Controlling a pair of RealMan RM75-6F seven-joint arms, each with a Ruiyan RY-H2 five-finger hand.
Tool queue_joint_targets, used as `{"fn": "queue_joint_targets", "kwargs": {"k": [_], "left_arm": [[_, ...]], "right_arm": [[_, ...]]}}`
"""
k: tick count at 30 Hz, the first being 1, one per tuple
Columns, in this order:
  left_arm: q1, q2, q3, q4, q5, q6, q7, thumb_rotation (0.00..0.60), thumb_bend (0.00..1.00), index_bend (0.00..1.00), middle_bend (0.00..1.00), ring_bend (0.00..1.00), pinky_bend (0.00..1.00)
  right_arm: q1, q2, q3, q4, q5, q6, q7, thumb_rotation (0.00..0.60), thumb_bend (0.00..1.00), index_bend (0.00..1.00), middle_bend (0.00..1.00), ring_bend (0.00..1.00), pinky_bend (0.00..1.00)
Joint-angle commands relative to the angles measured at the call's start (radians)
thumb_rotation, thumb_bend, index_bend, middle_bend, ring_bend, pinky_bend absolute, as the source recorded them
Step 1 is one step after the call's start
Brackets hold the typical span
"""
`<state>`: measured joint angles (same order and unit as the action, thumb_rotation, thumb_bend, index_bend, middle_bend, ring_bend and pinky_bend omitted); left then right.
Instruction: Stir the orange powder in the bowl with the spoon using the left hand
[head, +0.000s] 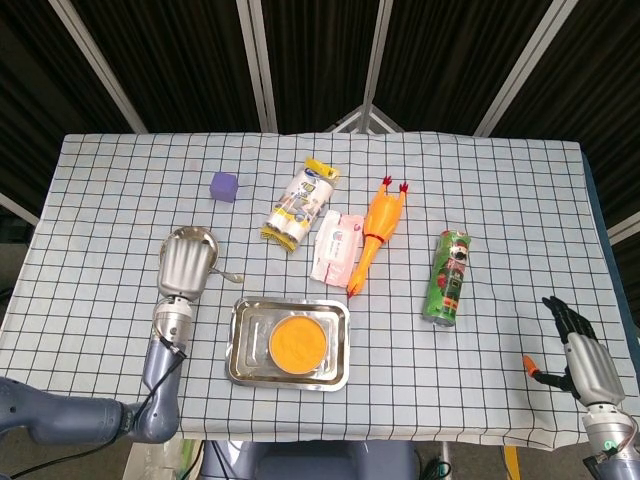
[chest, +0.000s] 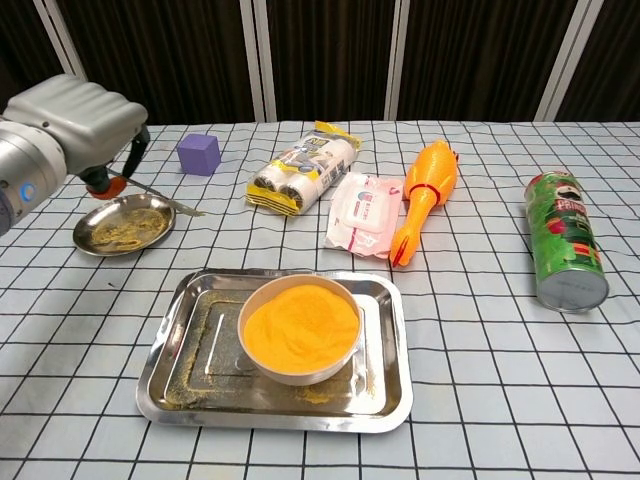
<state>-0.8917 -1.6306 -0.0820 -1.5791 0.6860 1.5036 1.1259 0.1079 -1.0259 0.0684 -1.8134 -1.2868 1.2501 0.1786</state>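
Note:
A white bowl (head: 298, 342) (chest: 300, 326) full of orange powder stands in a steel tray (head: 241, 345) (chest: 175, 345) near the table's front edge. My left hand (head: 186, 268) (chest: 72, 118) is well to the left of the tray, above a small round metal dish (head: 190, 237) (chest: 125, 226). It grips a thin metal spoon (head: 229, 275) (chest: 166, 199), whose tip points right, clear of the bowl. My right hand (head: 581, 361) hovers over the table's front right corner with fingers apart, holding nothing.
Behind the tray lie a purple cube (head: 224, 186) (chest: 199, 153), a yellow-ended pack of rolls (head: 300, 205) (chest: 300, 170), a wipes pack (head: 337, 246) (chest: 365, 212), an orange rubber chicken (head: 378, 230) (chest: 425, 195) and a green crisps can (head: 448, 277) (chest: 562, 240).

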Motion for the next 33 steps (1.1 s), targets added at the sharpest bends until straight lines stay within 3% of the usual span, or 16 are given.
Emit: {"fn": "queue_joint_targets", "kwargs": {"k": [1, 7, 17, 26, 33], "left_arm": [[0.041, 0.023, -0.002, 0.115, -0.009, -0.087, -0.091, 0.6, 0.74, 0.79, 1.0, 0.98, 0.99], [0.069, 0.004, -0.006, 0.28, -0.029, -0.201, -0.171, 0.6, 0.6, 0.78, 1.0, 0.98, 0.99], [0.086, -0.069, -0.021, 0.51, 0.016, -0.296, -0.263, 0.6, 0.56, 0.74, 0.97, 0.95, 0.99], [0.103, -0.137, -0.044, 0.616, 0.064, -0.319, -0.331, 0.6, 0.38, 0.57, 0.89, 0.9, 0.96], [0.114, -0.145, -0.066, 0.624, 0.082, -0.31, -0.335, 0.6, 0.21, 0.32, 0.84, 0.89, 0.95]], "right_arm": [[0.0, 0.001, 0.002, -0.003, 0.006, -0.001, 0.003, 0.6, 0.37, 0.0, 0.0, 0.0, 0.0], [0.006, 0.001, 0.008, -0.006, 0.028, -0.018, 0.008, 0.6, 0.37, 0.0, 0.0, 0.0, 0.0], [0.008, 0.008, 0.012, -0.015, 0.043, -0.031, 0.022, 0.6, 0.37, 0.0, 0.0, 0.0, 0.0], [0.006, 0.014, 0.011, -0.027, 0.049, -0.034, 0.026, 0.6, 0.37, 0.0, 0.0, 0.0, 0.0], [0.005, 0.015, 0.011, -0.029, 0.048, -0.034, 0.029, 0.6, 0.37, 0.0, 0.0, 0.0, 0.0]]}}
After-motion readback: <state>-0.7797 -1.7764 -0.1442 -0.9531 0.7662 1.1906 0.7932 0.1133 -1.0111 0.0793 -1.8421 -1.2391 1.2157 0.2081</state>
